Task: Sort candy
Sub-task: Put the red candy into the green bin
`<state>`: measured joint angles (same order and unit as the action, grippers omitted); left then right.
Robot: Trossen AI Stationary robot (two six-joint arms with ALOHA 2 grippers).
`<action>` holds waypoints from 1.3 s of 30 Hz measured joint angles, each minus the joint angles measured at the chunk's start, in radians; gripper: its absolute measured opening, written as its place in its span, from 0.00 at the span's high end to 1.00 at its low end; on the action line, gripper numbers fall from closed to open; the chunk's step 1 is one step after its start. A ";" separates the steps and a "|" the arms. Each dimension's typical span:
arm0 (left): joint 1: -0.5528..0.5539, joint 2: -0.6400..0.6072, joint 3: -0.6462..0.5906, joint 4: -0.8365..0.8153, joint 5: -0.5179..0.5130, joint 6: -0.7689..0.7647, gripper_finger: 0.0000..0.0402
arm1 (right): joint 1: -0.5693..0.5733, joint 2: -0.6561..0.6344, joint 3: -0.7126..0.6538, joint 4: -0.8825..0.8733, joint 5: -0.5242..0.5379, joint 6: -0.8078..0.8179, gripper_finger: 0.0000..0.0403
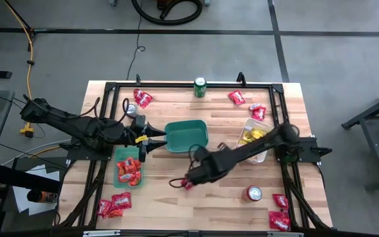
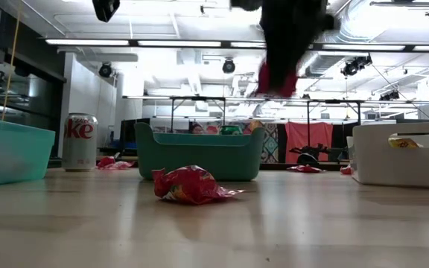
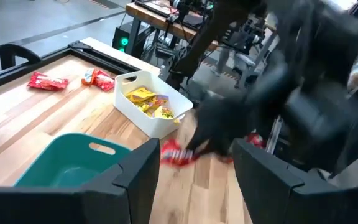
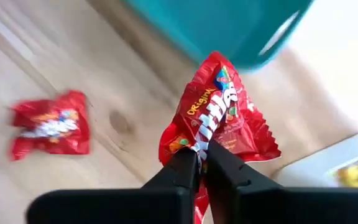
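Sitting at the worktop's near-left corner are several red packets not yet sorted. Just beyond them, the light teal bin is holding a small heap of red and orange candy, so that share of the sorting looks done. The left claw is hanging with its fingers apart and nothing between them, between that bin and the dark green bin at mid-worktop, which looks to be holding nothing. More red packets are lying at the far-left edge near a silver can, and a green can is standing at the far edge.

Moving right, the right claw is clenched on a red Skittles packet, holding it above the worktop in front of the green bin. One red packet is lying on the wood close by. Farther right, the white bin is holding yellow candy. Loose red packets are waiting at the far right, and others at the near-right corner beside a red-and-silver can.

By my reading, the task is well under half done: 2 bins are partly filled, and at least 4 clusters of candy are lying unsorted.
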<state>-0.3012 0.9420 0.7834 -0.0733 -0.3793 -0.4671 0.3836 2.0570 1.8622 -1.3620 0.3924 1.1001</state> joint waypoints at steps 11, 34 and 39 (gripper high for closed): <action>-0.001 0.000 0.001 0.036 -0.031 -0.010 0.53 | -0.003 -0.308 0.000 -0.010 0.259 -0.144 0.99; 0.000 0.000 0.001 0.042 -0.028 -0.007 0.53 | -0.274 -0.740 -0.984 1.378 -0.171 -0.463 1.00; 0.000 0.000 0.001 0.042 -0.052 -0.002 0.53 | -0.341 -0.688 -0.948 1.384 -0.262 -0.560 1.00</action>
<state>-0.3012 0.9421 0.7841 -0.0317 -0.4310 -0.4689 0.0422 1.3695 0.9139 0.0224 0.1299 0.5400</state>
